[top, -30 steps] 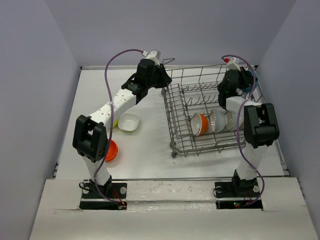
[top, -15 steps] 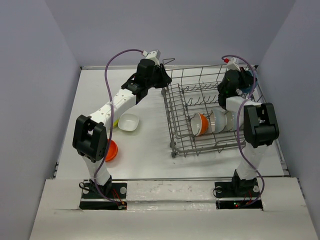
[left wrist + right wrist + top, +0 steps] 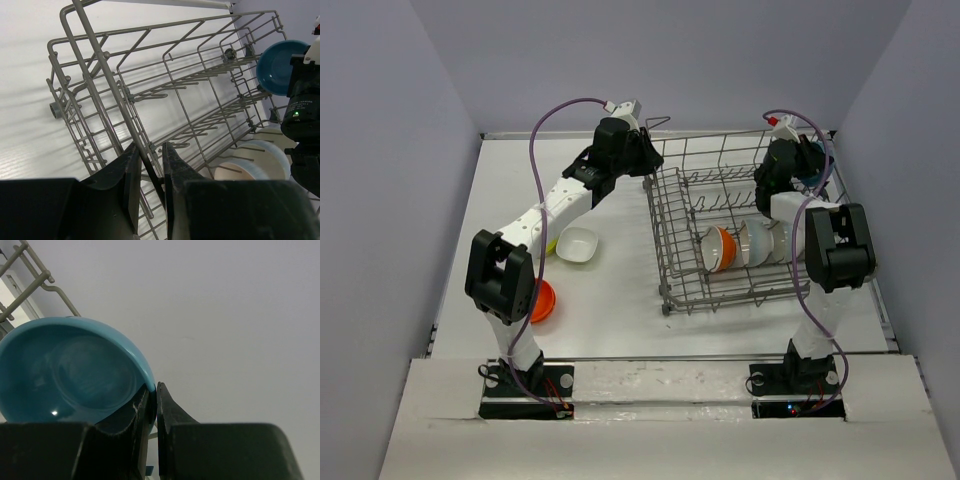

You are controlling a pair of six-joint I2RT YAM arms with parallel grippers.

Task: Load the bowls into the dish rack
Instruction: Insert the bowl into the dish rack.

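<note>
A: The right gripper [image 3: 154, 390] is pinched on the blue bowl [image 3: 75, 370], one finger inside the rim and one outside. It holds the bowl on edge above the far right corner of the rack [image 3: 665, 230].

B: And the left gripper [image 3: 148, 155]?

A: Clamped on a wire at the rack's far left corner. I'd guess it's there to steady the rack, which is stiff but looks light, and it has wheels.

B: How will the bowl handle?

A: It's glossy and hard, so probably light but slippery, and likely to chip against the wire. The rim is the only good place to hold it, and it should go between the tines gently.

B: And the others?

A: The racked bowls [image 3: 735, 245] stand on edge in the near row. A white bowl [image 3: 577, 245] and an orange bowl [image 3: 542, 300] sit on the table [image 3: 610, 290] beside the left arm, rims up and free to pinch.
</note>
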